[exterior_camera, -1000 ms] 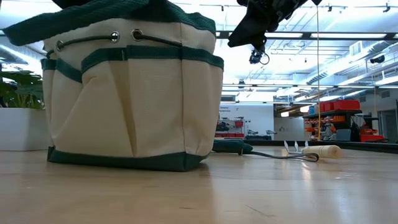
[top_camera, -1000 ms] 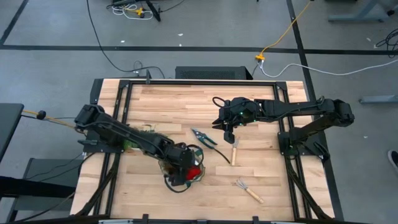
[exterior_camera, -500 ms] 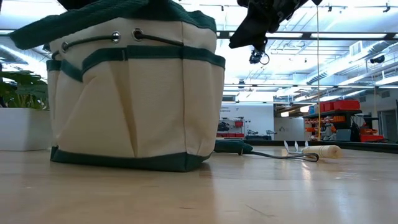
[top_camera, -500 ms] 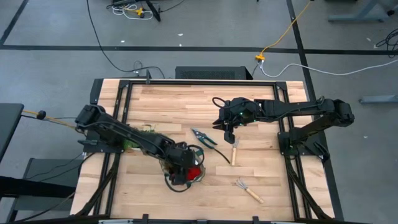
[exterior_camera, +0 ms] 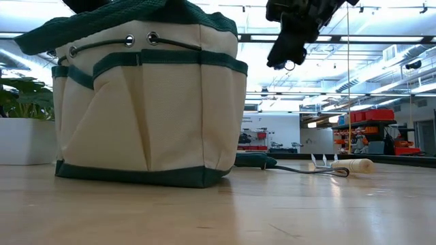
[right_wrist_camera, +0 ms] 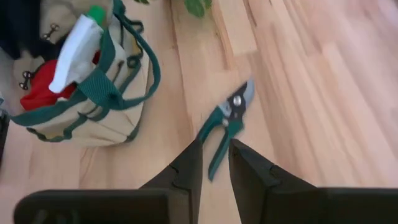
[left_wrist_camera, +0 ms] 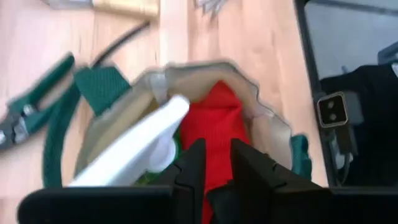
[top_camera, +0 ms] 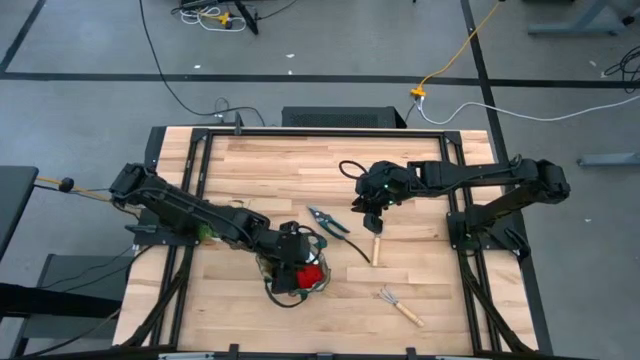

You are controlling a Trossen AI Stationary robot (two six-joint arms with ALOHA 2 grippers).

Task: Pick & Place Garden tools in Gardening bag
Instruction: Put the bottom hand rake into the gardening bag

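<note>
In the high view the left arm stretches from the frame's left edge down toward lower centre, bent low over the bag (top_camera: 292, 272), which sits in the lower middle of the table (top_camera: 260, 170). The left gripper (top_camera: 290, 258) hangs over the bag's open mouth; in its wrist view the two fingers (left_wrist_camera: 193, 163) stand a narrow gap apart with nothing between them, right above the red gloves (left_wrist_camera: 216, 127) and the white trigger of the spray bottle (left_wrist_camera: 134, 146) lying inside the bag.

The right arm reaches in from the right edge toward the centre, elbow out, wrist tipped down. The right gripper (top_camera: 372, 215) hovers above the table, its fingers (right_wrist_camera: 189, 163) close together and empty, over the shears (top_camera: 327, 221), which lie flat just right of the bag. One rake (top_camera: 378, 243) lies beside the shears at centre; the other rake (top_camera: 400, 305) rests at lower right. In the low view the bag fills the left half, upright
</note>
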